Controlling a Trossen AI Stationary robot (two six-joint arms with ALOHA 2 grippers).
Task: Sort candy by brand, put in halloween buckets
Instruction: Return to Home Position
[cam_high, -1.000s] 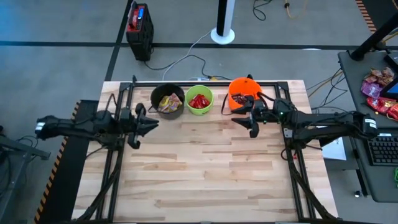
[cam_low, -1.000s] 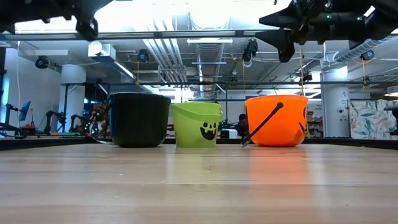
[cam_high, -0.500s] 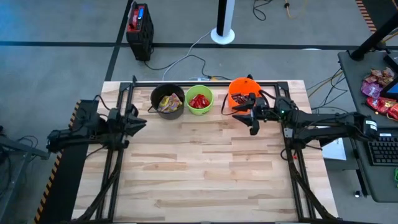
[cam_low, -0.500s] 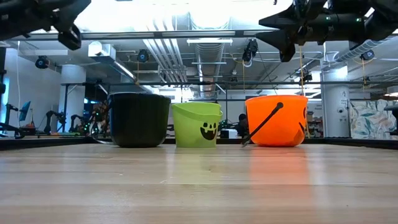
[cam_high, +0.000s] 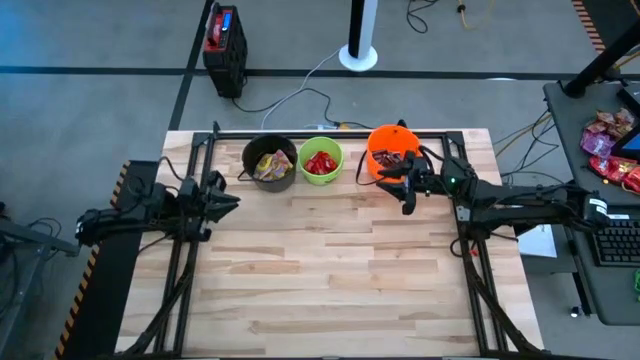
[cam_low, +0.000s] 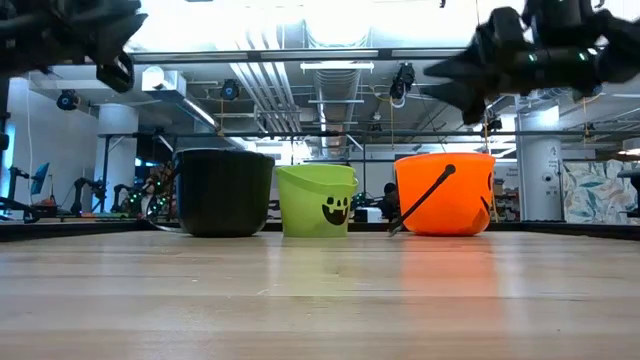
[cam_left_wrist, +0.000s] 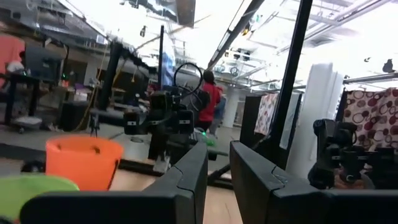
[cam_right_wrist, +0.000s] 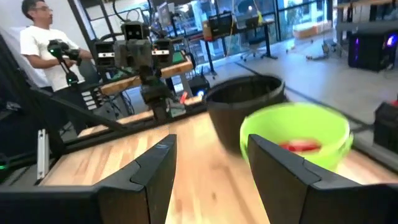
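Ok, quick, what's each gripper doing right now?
Left gripper: fingers open a narrow gap, holding nothing.
Right gripper: fingers open partway, holding nothing.

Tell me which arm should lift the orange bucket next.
Right, probably. The right gripper hovers beside the orange bucket, while the left gripper sits near the left edge of the table, left of the black bucket.

Three buckets stand in a row: one black bucket (cam_high: 248, 158), one lime green bucket (cam_high: 305, 158), one orange bucket (cam_high: 386, 131). Two grippers: left gripper (cam_high: 227, 195), right gripper (cam_high: 395, 191). Candy (cam_high: 270, 166) pieces: too small to count.
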